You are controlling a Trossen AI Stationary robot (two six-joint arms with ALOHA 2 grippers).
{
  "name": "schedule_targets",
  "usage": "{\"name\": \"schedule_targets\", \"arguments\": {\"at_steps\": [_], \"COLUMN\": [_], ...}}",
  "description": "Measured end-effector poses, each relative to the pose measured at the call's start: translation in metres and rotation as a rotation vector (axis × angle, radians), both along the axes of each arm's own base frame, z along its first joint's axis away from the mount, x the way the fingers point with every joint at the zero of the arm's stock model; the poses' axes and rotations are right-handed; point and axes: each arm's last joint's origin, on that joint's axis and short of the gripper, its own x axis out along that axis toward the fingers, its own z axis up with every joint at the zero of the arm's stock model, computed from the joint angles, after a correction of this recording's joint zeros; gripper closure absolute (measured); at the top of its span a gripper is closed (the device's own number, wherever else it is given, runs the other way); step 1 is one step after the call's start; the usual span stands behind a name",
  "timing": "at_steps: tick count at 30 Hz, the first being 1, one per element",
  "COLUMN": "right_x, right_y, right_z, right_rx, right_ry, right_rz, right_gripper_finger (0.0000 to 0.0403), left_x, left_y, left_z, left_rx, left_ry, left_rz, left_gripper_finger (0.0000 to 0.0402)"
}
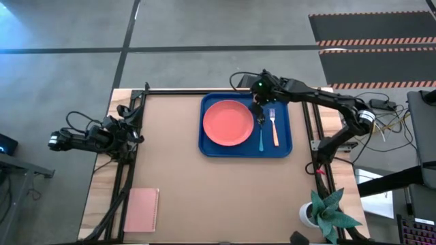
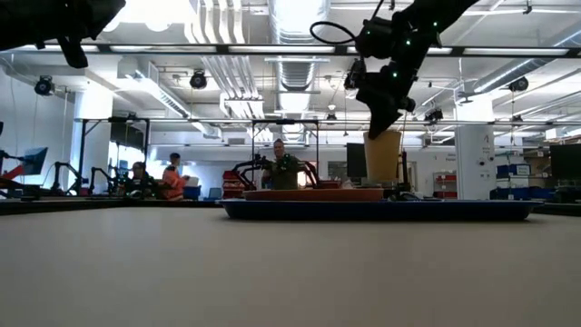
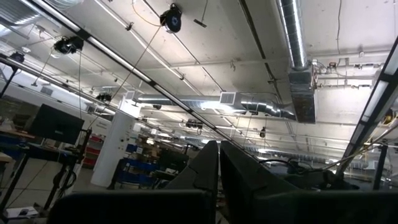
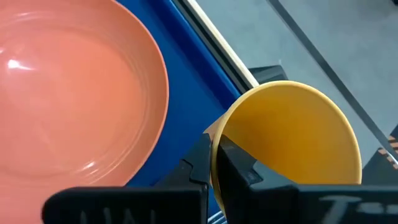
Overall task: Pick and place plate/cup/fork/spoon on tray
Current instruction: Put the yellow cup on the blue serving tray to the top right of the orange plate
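The deep-blue tray [image 1: 283, 146] lies at the table's far middle. On it are the coral-pink plate [image 1: 228, 122], the blue-handled spoon [image 1: 261, 135] and the orange-handled fork [image 1: 274, 129]. My right gripper [image 1: 257, 103] is over the tray's far edge, between plate and fork, shut on the orange-yellow cup [image 4: 298, 143]. The gripper hides the cup from above. In the low view the cup [image 2: 383, 156] hangs under the gripper [image 2: 379, 116], low over the tray [image 2: 454, 210]. My left gripper [image 3: 219, 171] is shut and empty, parked off the table's left edge [image 1: 102, 133]. My right gripper pinches the cup's side wall at its rim [image 4: 225, 134], one finger inside the cup and one outside. The fingers come from above, pointing down. The cup hangs below them, mouth up and slightly tilted. Whether its base touches the tray, I cannot tell.
A pink notebook [image 1: 142, 209] lies at the table's near left corner. A potted plant [image 1: 325, 212] stands at the near right corner. Cables and equipment sit beyond the right edge. People show in the room behind [image 2: 172, 177].
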Motion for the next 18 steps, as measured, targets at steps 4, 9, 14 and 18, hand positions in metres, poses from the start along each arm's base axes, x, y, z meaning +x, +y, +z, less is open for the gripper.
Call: {"name": "schedule_targets", "arguments": {"at_steps": [4, 9, 14, 18], "right_x": [0.004, 0.009, 0.013, 0.014], "right_y": [-0.003, -0.008, -0.012, -0.014], "right_z": [-0.009, -0.022, -0.032, -0.037], "right_rx": [0.016, 0.023, 0.030, 0.044], "right_ry": [0.019, 0.061, 0.082, 0.081], "right_rz": [-0.011, -0.038, -0.070, -0.096], "right_gripper_finger": [0.0394, 0.0394, 0.0394, 0.0394], "left_x": [0.000, 0.000, 0.000, 0.000], "left_y": [0.000, 0.000, 0.000, 0.000], "left_z": [0.000, 0.000, 0.000, 0.000], "left_rx": [0.000, 0.000, -0.001, -0.001], "left_ry": [0.000, 0.000, 0.001, 0.001], "left_rz": [0.000, 0.000, 0.001, 0.002], "left_gripper_finger": [0.0402, 0.0402, 0.0402, 0.0402]}}
